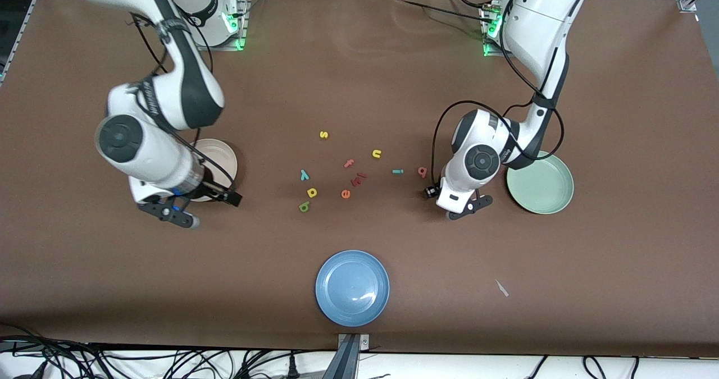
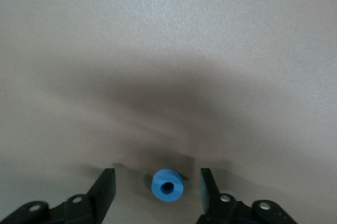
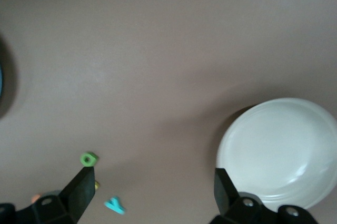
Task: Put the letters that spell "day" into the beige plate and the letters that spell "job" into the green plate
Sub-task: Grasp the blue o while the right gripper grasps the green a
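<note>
Left hand (image 2: 157,192) low on the matte brown worktop (image 1: 618,143), fingers apart around blue foam ring "o" (image 2: 168,184), no contact. Right hand (image 3: 152,195) open beside the glossy round beige plate (image 3: 279,150).

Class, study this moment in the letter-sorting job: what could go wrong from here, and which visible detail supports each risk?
1. The left gripper straddles the blue "o", its fingers not touching it. The ring is tiny; closing off-centre could nudge it away or pinch only its edge.
2. The pink-red "b" and teal "j" lie close to that gripper, so a sideways move might scatter them.
3. The right gripper is moving fast, open, beside the beige plate; a careless descent could clip its rim.
</note>
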Available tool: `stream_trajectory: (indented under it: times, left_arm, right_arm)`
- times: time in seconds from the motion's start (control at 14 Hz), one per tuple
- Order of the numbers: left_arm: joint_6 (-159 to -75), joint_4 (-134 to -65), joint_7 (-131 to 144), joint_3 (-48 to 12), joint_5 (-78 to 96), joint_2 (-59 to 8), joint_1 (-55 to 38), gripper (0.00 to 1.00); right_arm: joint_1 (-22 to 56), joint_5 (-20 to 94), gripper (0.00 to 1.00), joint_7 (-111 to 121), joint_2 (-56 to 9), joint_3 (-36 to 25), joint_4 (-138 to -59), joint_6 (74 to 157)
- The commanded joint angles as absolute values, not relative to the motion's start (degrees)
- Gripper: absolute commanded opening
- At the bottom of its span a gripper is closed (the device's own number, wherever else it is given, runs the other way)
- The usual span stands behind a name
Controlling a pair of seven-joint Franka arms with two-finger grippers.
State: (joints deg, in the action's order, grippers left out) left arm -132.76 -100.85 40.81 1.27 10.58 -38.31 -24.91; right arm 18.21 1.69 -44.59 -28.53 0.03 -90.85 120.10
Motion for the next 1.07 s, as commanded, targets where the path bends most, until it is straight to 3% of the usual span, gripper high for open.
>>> stream_trajectory:
  times: [0.0,0.29,0.57,0.86,1.0]
  left_arm:
    - [-132.4,-99.7,36.5,0.5,13.6,-39.5,-23.6,0.65]
    - [-132.4,-99.2,37.5,0.5,13.6,-39.8,-24.1,0.64]
    - [-132.5,-99.1,39.5,0.4,13.6,-39.8,-24.7,0.63]
    - [-132.5,-99.2,40.0,0.4,13.5,-40.1,-25.7,0.5]
    - [-132.5,-99.2,40.2,0.4,13.5,-40.2,-26.0,0.35]
  right_arm:
    - [22.7,2.2,0.95,-58.8,-33.0,-0.4,-90.1,124.6]
    - [26.6,1.8,0.63,-69.0,-37.9,-0.4,-88.6,129.5]
    - [27.9,2.2,0.61,-75.4,-41.0,-0.4,-87.6,134.5]
    - [28.0,2.4,0.61,-77.7,-42.5,-0.4,-87.6,136.7]
    - [28.3,2.5,0.62,-78.8,-43.5,-0.4,-87.6,138.9]
